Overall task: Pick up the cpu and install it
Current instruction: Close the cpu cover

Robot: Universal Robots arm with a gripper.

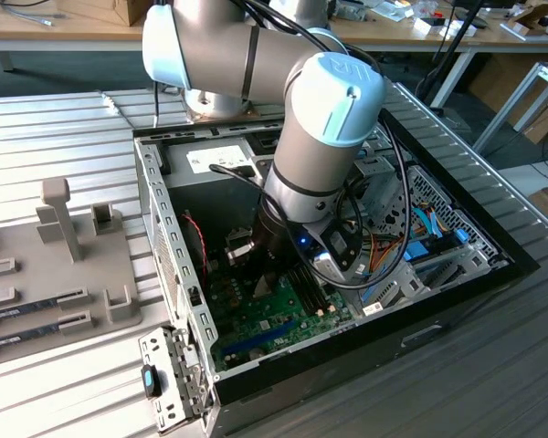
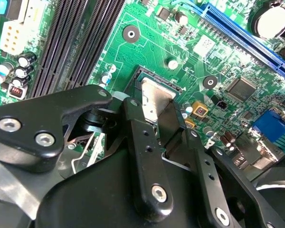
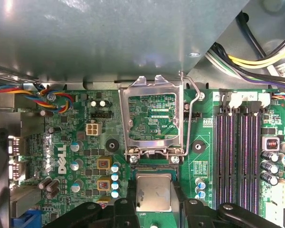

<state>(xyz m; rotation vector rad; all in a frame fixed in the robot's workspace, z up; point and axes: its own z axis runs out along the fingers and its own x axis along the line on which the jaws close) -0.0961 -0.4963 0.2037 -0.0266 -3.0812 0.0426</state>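
first wrist view: claw [image 3: 153,205] pinches cpu [image 3: 153,189] by opposite edges; socket frame [image 3: 154,86] flipped open

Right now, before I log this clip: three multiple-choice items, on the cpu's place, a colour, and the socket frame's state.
1. The cpu sits: A) on the table outside the case; B) between the fingers of the gripper at the socket; C) in a memory slot.
2. The long slot in the second wrist view is: A) red; B) white; C) blue.
3. The socket frame is: A) flipped open; B) clamped over the cpu; C) off the board.
Key: B, fingers flank it in both wrist views; C, its plastic is blue; A, it stands swung up off the socket.
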